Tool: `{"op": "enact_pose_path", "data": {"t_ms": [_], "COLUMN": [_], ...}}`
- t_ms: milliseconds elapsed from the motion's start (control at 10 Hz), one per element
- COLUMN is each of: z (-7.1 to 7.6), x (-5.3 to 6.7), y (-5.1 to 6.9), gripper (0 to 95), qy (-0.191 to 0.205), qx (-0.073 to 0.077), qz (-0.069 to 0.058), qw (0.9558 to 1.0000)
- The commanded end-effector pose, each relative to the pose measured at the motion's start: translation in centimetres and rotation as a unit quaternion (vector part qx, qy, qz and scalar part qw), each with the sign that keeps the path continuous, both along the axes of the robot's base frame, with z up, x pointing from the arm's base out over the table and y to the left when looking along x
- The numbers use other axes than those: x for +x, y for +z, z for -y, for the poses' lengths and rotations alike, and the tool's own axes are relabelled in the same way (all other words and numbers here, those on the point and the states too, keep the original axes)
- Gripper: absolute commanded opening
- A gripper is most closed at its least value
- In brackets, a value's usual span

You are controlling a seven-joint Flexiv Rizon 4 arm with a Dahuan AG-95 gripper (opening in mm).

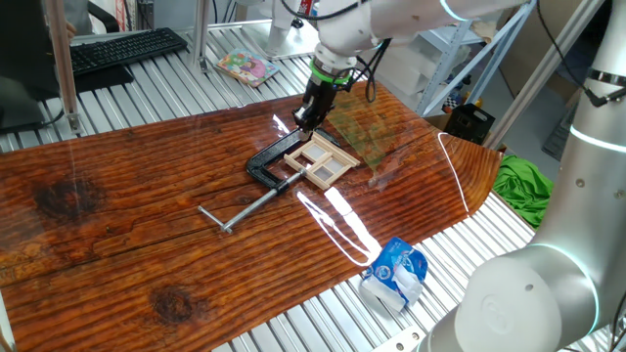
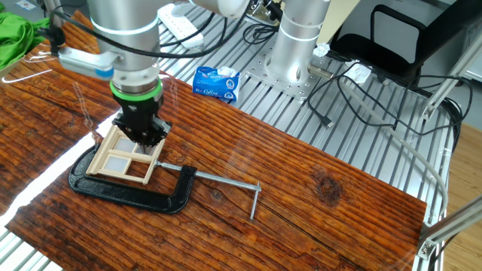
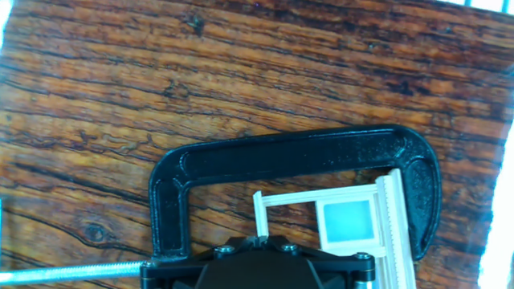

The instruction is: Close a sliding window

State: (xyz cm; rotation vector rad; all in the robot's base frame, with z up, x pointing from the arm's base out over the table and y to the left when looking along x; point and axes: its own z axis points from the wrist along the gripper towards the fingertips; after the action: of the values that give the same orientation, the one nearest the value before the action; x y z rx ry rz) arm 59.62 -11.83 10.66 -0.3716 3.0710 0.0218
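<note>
The sliding window [image 1: 321, 159], a small tan wooden frame with pale panes, lies flat on the wooden table, held in the mouth of a black C-clamp [image 1: 262, 166]. It also shows in the other fixed view as the window [image 2: 126, 156] inside the clamp [image 2: 128, 194]. My gripper [image 1: 303, 123] points straight down at the window's edge by the screw's end. Seen from the hand, the gripper [image 3: 261, 239] is shut, its tips right at a thin pale upright bar of the window [image 3: 321, 195]. One pale pane [image 3: 347, 221] sits at the window's right side, and the clamp [image 3: 281, 156] arches around it.
The clamp's long grey screw rod [image 1: 249, 203] juts across the table toward the front. A blue-and-white packet [image 1: 396, 274] lies off the wood on the metal slats. A green cloth [image 1: 523, 186] hangs at the right, and a keyboard [image 1: 127, 49] sits at the back left.
</note>
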Motion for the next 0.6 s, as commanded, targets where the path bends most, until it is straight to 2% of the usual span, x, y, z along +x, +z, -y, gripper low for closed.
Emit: {"op": "enact_pose_path", "data": {"t_ms": [100, 200, 400, 500, 600], "z": [0.09, 0.09, 0.09, 0.09, 0.09], "x": [0.17, 0.17, 0.17, 0.17, 0.17], "y": [-0.03, -0.03, -0.03, -0.03, -0.03], "gripper": [0.0, 0.0, 0.0, 0.0, 0.0], "qy": [-0.001, -0.009, -0.029, -0.038, -0.045], "qx": [-0.008, -0.005, -0.008, -0.007, -0.011], "qz": [-0.034, -0.056, -0.071, -0.076, -0.075], "qw": [0.9994, 0.9983, 0.9970, 0.9963, 0.9961]}}
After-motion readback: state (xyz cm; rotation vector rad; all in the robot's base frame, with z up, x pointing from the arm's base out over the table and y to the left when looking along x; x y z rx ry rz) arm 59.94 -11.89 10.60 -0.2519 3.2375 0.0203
